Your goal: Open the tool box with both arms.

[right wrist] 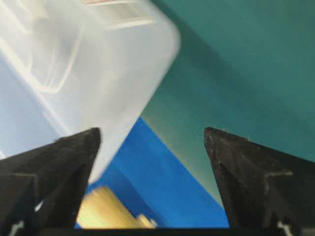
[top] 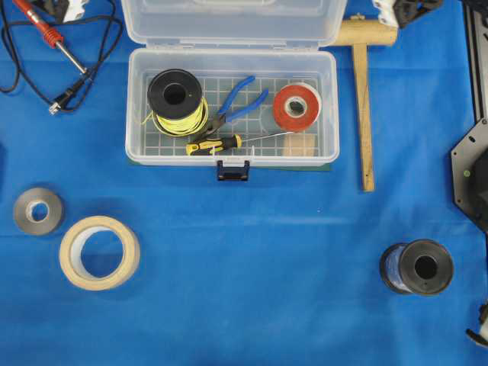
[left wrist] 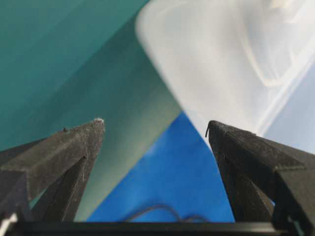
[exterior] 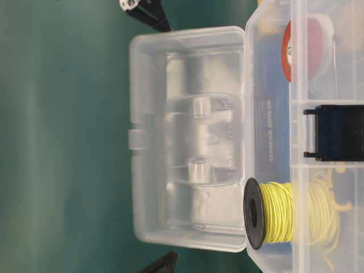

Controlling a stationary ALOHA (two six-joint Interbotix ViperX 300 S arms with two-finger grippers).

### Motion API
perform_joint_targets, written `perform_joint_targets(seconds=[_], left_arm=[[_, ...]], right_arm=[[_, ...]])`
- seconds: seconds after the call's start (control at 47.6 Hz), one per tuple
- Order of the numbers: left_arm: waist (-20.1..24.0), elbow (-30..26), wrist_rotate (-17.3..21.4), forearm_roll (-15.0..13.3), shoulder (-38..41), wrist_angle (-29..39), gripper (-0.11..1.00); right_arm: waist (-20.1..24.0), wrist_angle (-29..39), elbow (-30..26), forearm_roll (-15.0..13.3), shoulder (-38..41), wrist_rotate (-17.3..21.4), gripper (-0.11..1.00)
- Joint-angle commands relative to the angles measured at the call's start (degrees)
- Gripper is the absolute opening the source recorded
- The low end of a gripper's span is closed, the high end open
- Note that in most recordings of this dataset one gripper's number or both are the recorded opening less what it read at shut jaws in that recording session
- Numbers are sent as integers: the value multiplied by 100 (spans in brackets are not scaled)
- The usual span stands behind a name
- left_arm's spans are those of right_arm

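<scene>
I see the tool box [top: 232, 107], a clear smooth plastic rectangle, lying open on the blue bench [top: 244, 252] with its long axis running from one pincer to the other and its lid [exterior: 187, 136] upright. My left pincer [left wrist: 155, 129] gapes wide and empty, the lid's rounded corner just ahead to its right. My right pincer [right wrist: 150, 135] is likewise wide and empty, the lid ahead to its left.

One open box [top: 232, 91], three tape rolls [top: 99, 252], two wire spools [top: 177, 101], one pliers [top: 232, 111], one screwdriver [top: 214, 145], one mallet [top: 363, 99], one soldering iron [top: 50, 34].
</scene>
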Motion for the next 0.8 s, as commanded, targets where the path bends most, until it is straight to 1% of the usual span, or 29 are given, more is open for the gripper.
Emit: perform_joint_targets(seconds=[0.0, 0.315, 0.462, 0.568, 0.631, 0.694, 0.778], left_arm=[[114, 88, 0, 9, -290, 44, 91], [185, 606, -9, 0, -1081, 79, 91], [176, 668, -53, 0, -1195, 114, 91], [53, 668, -105, 9, -1204, 149, 91], [-105, 677, -141, 0, -1222, 185, 91], [-316, 703, -193, 9, -1248, 246, 91], [-721, 756, -281, 0, -1336, 387, 91]], right_arm=[[-105, 70, 44, 0, -246, 9, 84], [-167, 264, 501, 0, -1028, 9, 84], [-167, 272, 510, 0, -1072, 26, 84], [-132, 272, 492, 18, -1037, 62, 84], [-9, 308, 501, 18, -1020, 70, 84], [281, 396, 501, 26, -1020, 79, 84], [729, 492, 519, 35, -1028, 105, 84]])
